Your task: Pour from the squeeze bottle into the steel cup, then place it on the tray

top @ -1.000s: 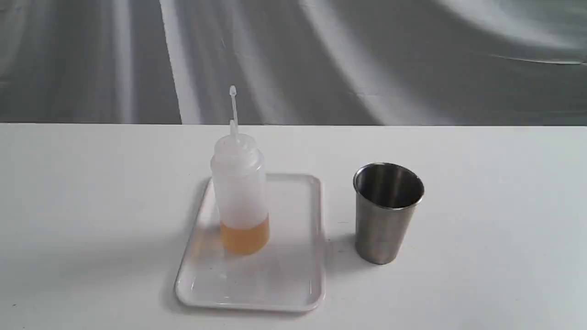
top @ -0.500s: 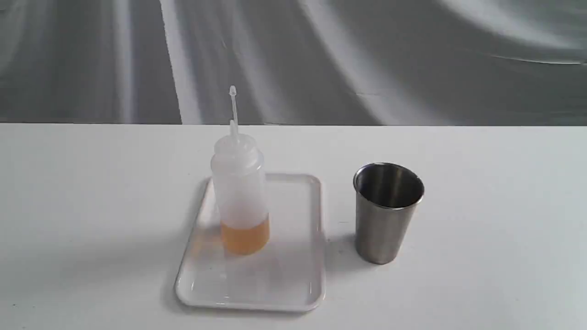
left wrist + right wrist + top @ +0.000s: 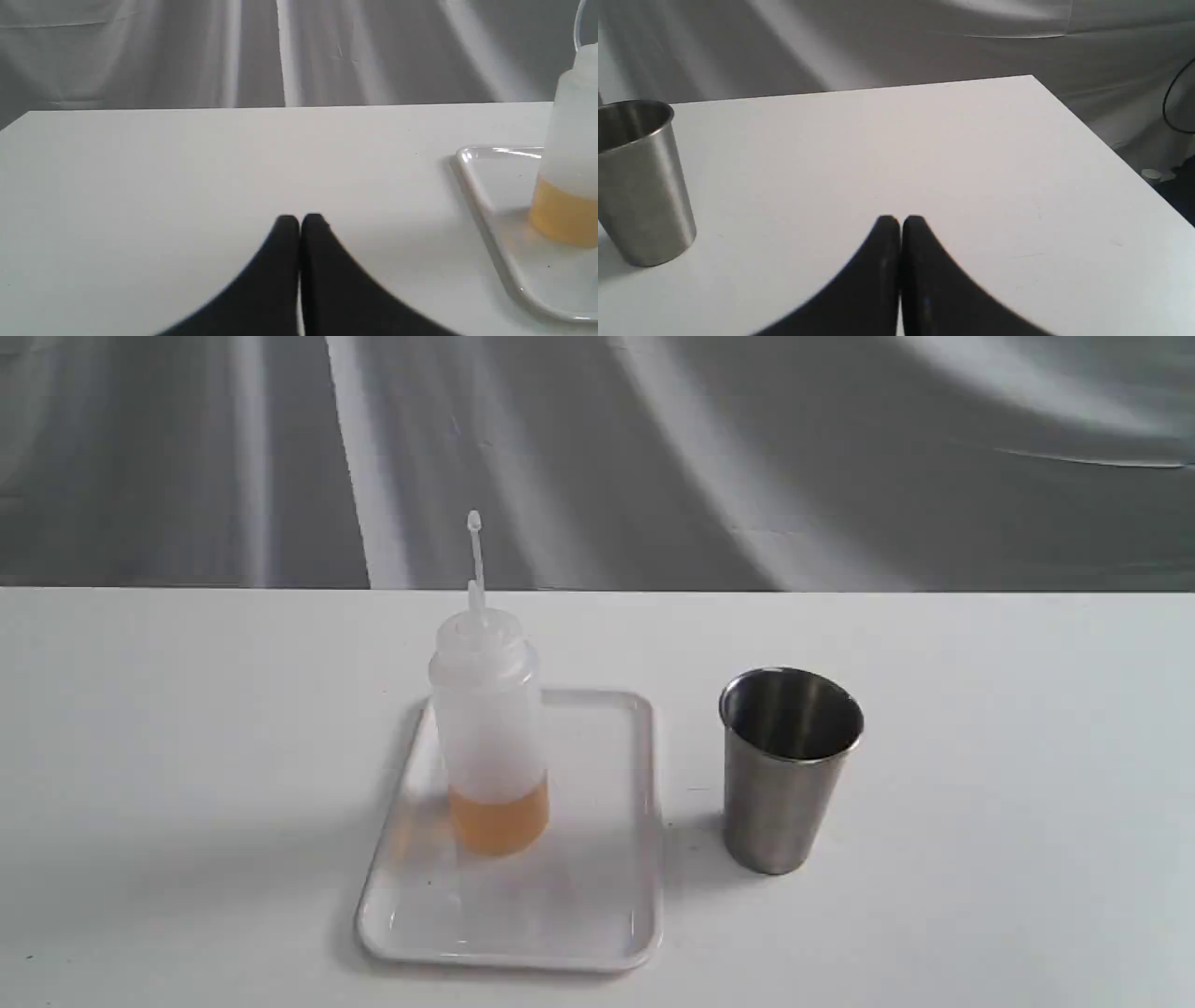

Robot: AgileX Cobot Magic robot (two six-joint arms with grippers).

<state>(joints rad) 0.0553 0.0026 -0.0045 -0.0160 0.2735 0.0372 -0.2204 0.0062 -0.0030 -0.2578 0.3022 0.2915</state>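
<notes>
The squeeze bottle stands upright on the white tray, a little amber liquid at its bottom and its nozzle cap tethered above. The steel cup stands upright on the table to the tray's right. Neither gripper shows in the exterior view. In the left wrist view my left gripper is shut and empty over bare table, with the tray and bottle off to one side. In the right wrist view my right gripper is shut and empty, apart from the cup.
A white table carries everything. A grey draped cloth hangs behind its far edge. The right wrist view shows the table's corner and side edge, with a dark cable beyond it.
</notes>
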